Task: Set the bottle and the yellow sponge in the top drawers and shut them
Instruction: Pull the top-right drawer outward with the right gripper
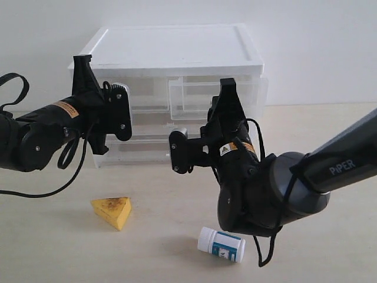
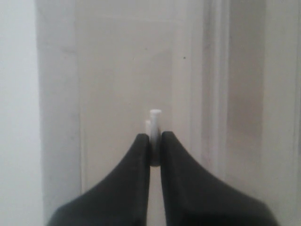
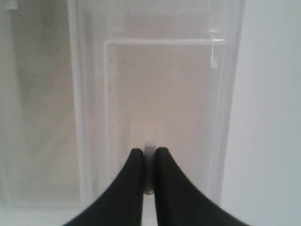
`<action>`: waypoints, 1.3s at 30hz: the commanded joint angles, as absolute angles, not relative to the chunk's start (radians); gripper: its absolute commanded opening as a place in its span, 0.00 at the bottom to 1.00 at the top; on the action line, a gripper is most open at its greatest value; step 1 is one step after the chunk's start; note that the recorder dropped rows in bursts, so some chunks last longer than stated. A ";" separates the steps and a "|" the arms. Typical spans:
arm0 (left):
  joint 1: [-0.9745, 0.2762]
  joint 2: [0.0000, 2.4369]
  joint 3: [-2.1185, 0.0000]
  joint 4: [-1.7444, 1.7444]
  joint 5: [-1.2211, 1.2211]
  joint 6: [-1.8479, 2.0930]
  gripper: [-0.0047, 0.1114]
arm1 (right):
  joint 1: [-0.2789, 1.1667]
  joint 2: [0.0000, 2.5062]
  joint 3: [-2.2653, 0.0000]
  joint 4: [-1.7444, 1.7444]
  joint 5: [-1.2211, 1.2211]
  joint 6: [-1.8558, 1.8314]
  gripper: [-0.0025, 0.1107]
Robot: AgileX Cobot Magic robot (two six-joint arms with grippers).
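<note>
I see a pale cream table (image 1: pixel 47 247), smooth and matte, set against a plain white wall (image 1: pixel 318 47). At the back of the table stands a clear plastic drawer cabinet (image 1: pixel 177 50) with a flat white top.

The left gripper (image 2: pixel 154 141) is pressed tight on the small white tab (image 2: pixel 153 121) of the left top drawer (image 1: pixel 147 97). The fingers meet the tab from both sides. The right gripper (image 3: pixel 149 153) is clamped the same way on the white tab (image 3: pixel 149 146) of the right top drawer (image 1: pixel 200 94), which looks drawn out a little past the cabinet's front.

The yellow sponge (image 1: pixel 112 211) rests on the table in front of the cabinet, under the left arm. The bottle (image 1: pixel 221 243) lies on its side nearer the front edge, beneath the right arm and well apart from the sponge. Both are outside the drawers.
</note>
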State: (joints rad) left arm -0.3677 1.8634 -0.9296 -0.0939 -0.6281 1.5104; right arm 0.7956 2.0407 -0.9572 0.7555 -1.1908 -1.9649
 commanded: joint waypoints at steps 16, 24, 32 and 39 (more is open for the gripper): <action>-0.350 1.874 -0.961 -0.108 -0.714 1.472 0.07 | 0.873 1.892 -0.835 0.854 -1.221 -1.987 0.02; -0.350 1.874 -0.961 -0.108 -0.714 1.472 0.07 | 0.917 1.892 -0.835 0.892 -1.221 -1.986 0.02; -0.350 1.874 -0.961 -0.108 -0.728 1.472 0.07 | 0.917 1.874 -0.767 0.892 -1.221 -1.944 0.02; -0.350 1.874 -0.961 -0.108 -0.736 1.472 0.07 | 0.917 1.847 -0.755 0.883 -1.221 -1.916 0.03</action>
State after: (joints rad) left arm -0.3677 1.8634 -0.9296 -0.0793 -0.6302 1.4862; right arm 0.9170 1.8603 -0.7575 0.8963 -1.2099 -1.9077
